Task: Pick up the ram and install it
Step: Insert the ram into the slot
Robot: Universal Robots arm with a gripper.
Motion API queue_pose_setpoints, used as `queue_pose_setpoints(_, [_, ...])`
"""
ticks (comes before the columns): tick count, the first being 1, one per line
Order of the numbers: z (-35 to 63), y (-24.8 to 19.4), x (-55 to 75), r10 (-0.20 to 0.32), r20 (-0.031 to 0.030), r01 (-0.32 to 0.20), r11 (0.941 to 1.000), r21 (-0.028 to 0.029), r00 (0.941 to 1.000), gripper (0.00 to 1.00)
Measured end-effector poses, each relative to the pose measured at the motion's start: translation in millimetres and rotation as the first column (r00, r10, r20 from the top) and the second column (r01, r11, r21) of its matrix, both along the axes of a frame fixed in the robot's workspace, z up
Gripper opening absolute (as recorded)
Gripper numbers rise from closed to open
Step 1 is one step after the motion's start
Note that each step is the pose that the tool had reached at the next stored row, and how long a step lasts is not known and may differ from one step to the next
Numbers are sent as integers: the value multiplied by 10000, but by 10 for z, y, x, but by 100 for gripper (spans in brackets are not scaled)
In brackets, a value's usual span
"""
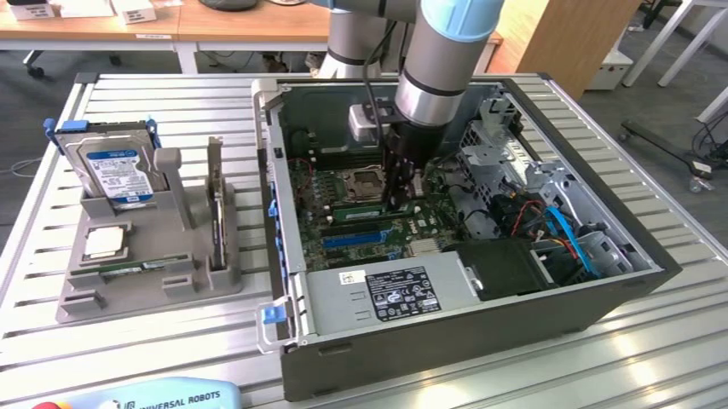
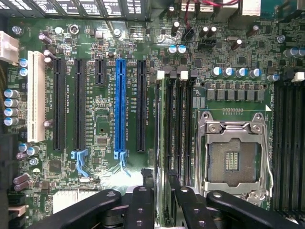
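Observation:
The ram (image 2: pixel 161 133) shows edge-on as a thin green stick running between my fingers. My gripper (image 2: pixel 161 191) is part open around it, deep inside the open computer case (image 1: pixel 455 349). The stick lines up with the outermost of the black memory slots (image 2: pixel 178 124), beside the empty processor socket (image 2: pixel 233 152); I cannot tell how deep it sits. In the exterior view my gripper (image 1: pixel 404 200) hangs straight down over the green motherboard (image 1: pixel 341 213). A second ram stick (image 1: pixel 128 268) lies in the grey holder (image 1: pixel 159 294) at the exterior view's left.
The holder also carries a silver hard drive with a blue label (image 1: pixel 114 170) and a small square processor chip (image 1: pixel 105 243). Inside the case are a power supply (image 1: pixel 387 294), drive cage (image 1: pixel 512 162) and blue and red cables (image 1: pixel 563 234). A blue expansion slot (image 2: pixel 120 109) runs beside the memory slots.

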State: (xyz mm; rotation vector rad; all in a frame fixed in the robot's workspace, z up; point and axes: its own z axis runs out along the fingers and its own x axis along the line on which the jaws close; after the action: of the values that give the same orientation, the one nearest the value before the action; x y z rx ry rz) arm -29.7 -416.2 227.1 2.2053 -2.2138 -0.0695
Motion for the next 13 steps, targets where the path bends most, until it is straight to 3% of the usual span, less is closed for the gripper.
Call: queue_pose_setpoints(13, [211,0,0,0,0,0,10000,0,10000,25])
